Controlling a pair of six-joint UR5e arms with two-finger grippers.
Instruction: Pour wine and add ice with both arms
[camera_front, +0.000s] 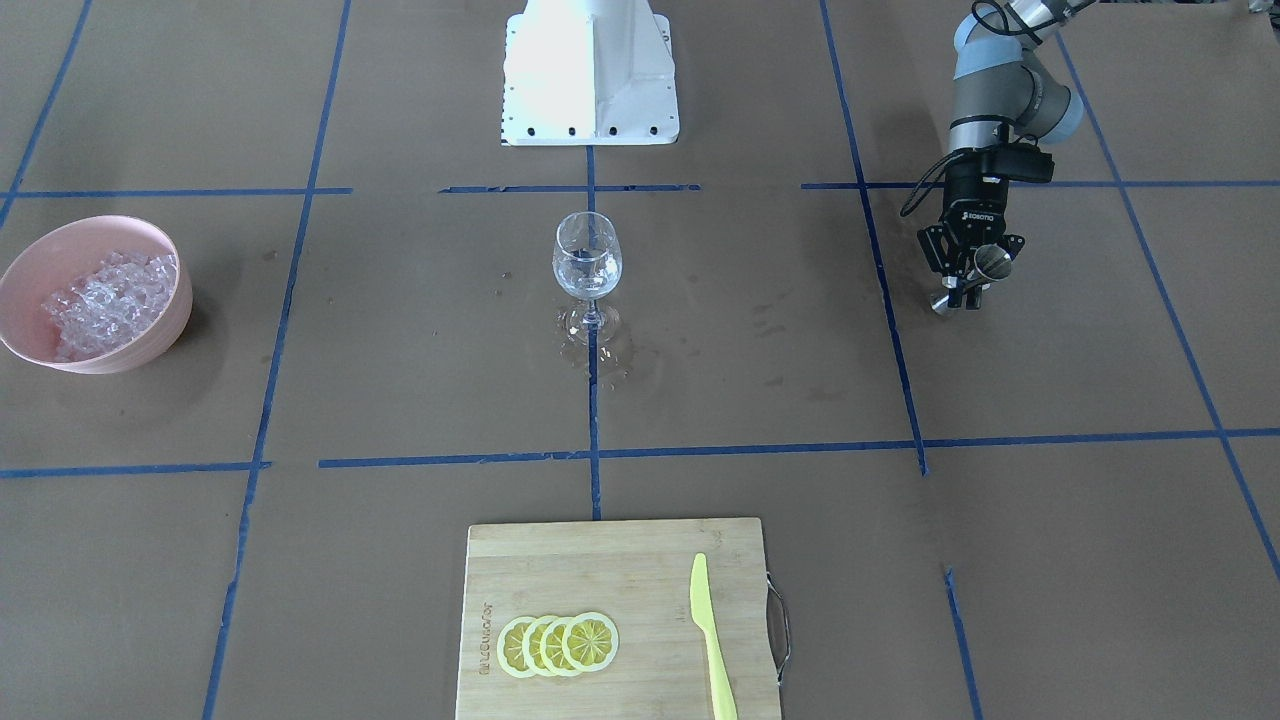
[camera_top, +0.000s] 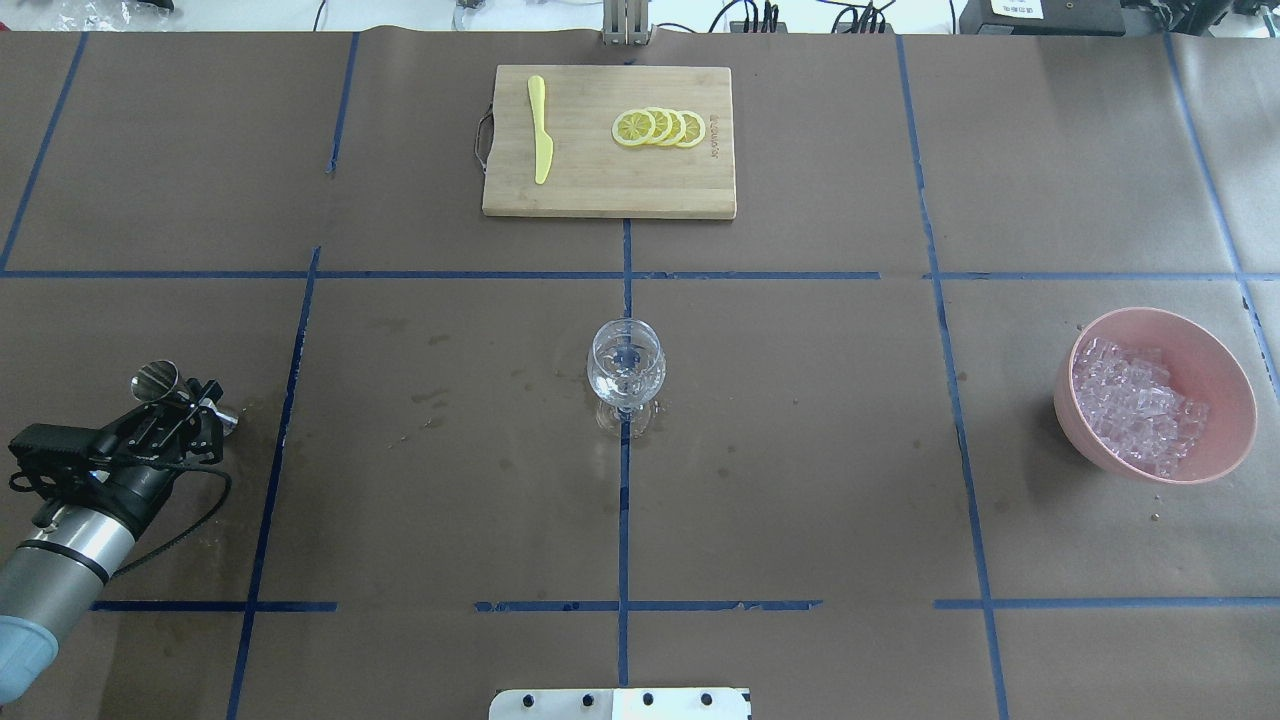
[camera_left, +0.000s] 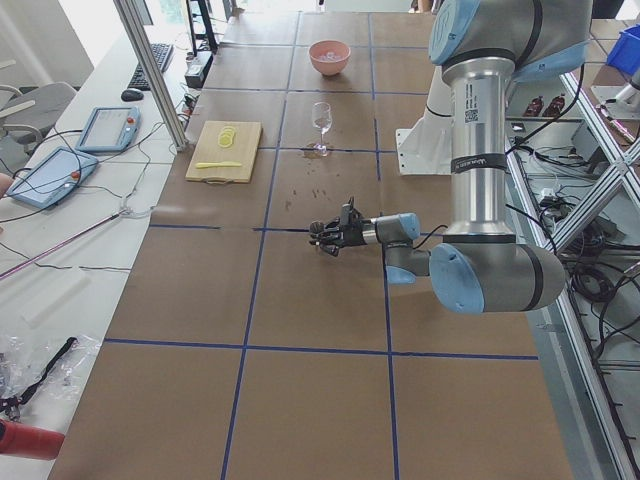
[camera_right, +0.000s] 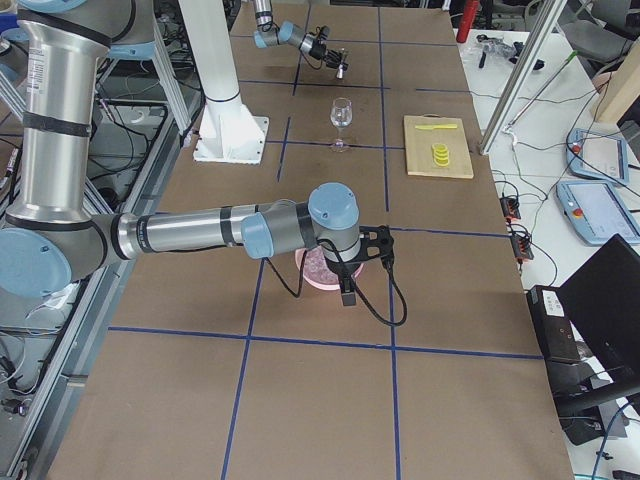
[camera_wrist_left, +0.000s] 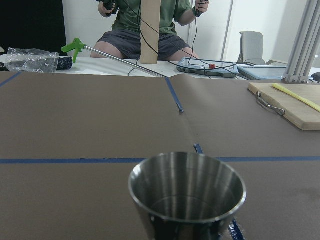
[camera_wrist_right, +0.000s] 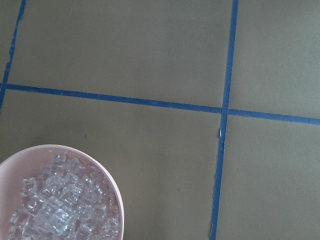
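While left gripper (camera_front: 963, 284) clasps steel cup (camera_wrist_left: 187, 190), upright, mouth up

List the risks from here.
1. The wine glass stands on a thin stem amid wet spots; a nudge from the steel cup in the left pincer may tip it.
2. The ice in the pink bowl is small and glassy; cubes may slip and scatter.
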